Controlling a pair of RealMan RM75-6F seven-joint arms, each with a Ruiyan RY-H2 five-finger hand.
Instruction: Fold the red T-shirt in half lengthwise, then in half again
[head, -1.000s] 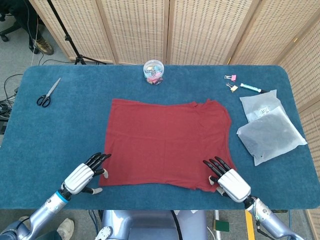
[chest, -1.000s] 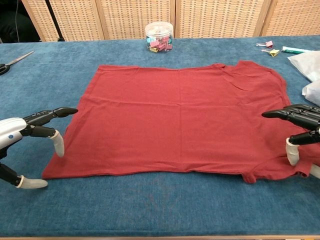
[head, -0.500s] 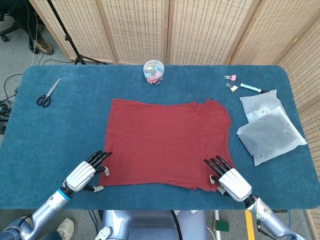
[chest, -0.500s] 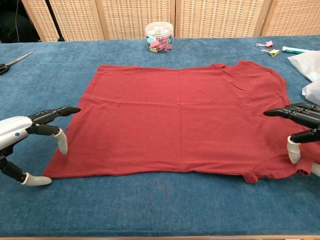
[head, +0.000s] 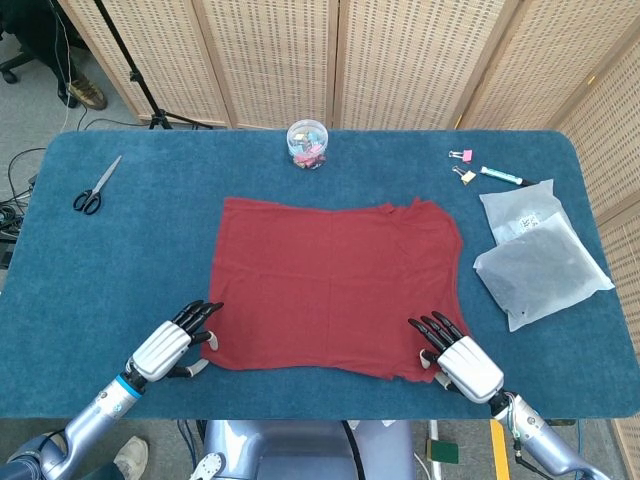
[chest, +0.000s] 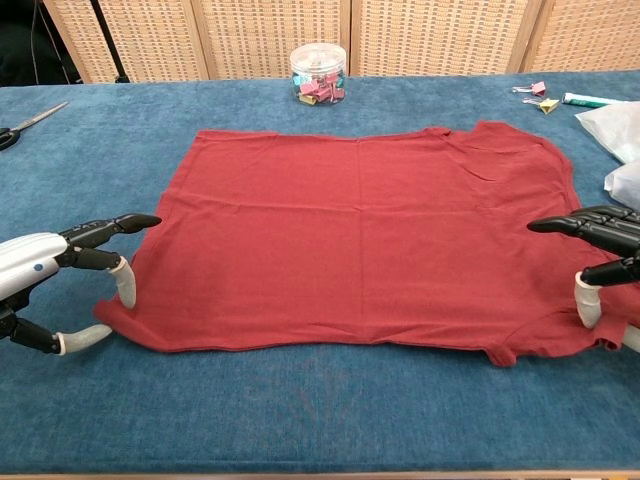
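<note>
Now your red T-shirt (head: 335, 285) lay flat in the middle of the blue worktop (head: 120, 260). Your left hand (head: 168, 345) was at the shirt's near left corner. Its thumb was under the edge and its fingers (chest: 110, 228) were just above, so the corner was lifted a little. I could not tell if you had really pinched the cloth. Your right hand (head: 460, 360) was at the near right corner, holding the shirt's edge between finger and thumb. A jar of clips (head: 307, 144) stood past the shirt, scissors (head: 95, 188) lay far left, and two bags (head: 535, 250) lay to the right.
</note>
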